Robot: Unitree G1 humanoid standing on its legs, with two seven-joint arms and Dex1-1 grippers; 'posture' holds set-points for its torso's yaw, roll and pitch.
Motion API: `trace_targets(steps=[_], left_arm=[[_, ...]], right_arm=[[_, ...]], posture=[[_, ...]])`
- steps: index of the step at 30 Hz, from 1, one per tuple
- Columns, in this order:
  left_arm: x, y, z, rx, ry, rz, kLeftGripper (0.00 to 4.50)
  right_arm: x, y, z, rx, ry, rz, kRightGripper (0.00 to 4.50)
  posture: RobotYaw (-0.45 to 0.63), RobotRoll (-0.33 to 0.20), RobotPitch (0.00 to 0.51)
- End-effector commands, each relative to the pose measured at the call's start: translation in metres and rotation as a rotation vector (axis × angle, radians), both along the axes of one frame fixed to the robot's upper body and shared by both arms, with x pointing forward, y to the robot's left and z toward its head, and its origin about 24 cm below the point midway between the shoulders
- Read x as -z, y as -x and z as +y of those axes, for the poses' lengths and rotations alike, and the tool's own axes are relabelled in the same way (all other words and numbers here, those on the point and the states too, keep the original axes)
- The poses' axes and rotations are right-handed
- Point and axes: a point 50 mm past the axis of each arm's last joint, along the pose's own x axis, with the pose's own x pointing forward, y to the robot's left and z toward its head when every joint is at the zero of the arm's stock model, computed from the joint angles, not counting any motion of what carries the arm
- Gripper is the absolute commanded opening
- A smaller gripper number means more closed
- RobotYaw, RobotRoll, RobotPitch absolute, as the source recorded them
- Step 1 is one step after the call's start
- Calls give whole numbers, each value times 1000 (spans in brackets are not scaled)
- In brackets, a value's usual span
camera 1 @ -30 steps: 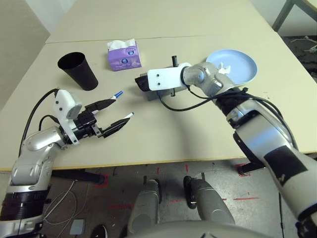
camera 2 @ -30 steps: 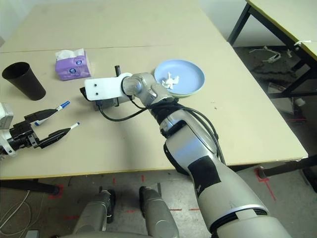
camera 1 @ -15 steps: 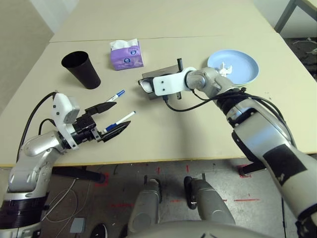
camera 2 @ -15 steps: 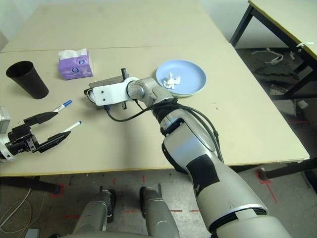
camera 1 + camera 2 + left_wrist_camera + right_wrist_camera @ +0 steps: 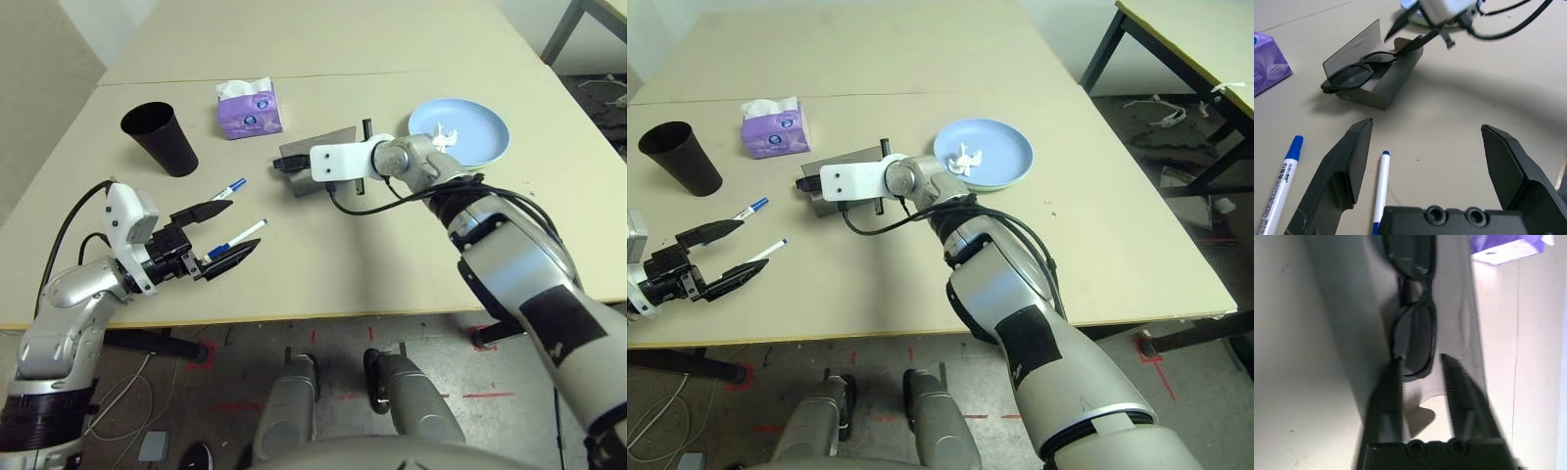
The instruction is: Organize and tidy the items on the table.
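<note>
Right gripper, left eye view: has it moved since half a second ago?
Yes. The right gripper has shifted slightly toward the robot's right, judged against the tissue box.

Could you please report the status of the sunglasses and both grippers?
Left gripper open, empty; right gripper open at black plastic sunglasses, which lie in open grey case.

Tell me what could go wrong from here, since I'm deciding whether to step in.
The sunglasses reach past one end of the open glasses case, so they could catch or bend if its lid were closed.

The fingers of the right gripper stand apart right by one lens; closing there might scratch it or nudge the case.

A marker lies between the spread fingers of the left gripper, so a careless sweep could roll it.
</note>
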Motion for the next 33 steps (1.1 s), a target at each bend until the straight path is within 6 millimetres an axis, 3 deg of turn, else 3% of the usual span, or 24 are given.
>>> trace_targets(steps=[1, 6, 22, 33], left_arm=[[1, 0, 3, -7, -11, 13, 4500], [4, -1, 2, -1, -12, 19, 4500], [7, 2, 2, -8, -23, 24, 4500], [7, 2, 2, -12, -20, 16, 4500]], right_arm=[[2, 3, 3, -21, -26, 35, 2644], [-1, 6, 9, -42, -66, 57, 4477], [-6, 9, 25, -39, -186, 100, 4477], [-12, 4, 28, 14, -198, -12, 4477]], posture=[[-9, 0, 214], [-10, 0, 212], [-3, 0, 214], [4, 0, 214]])
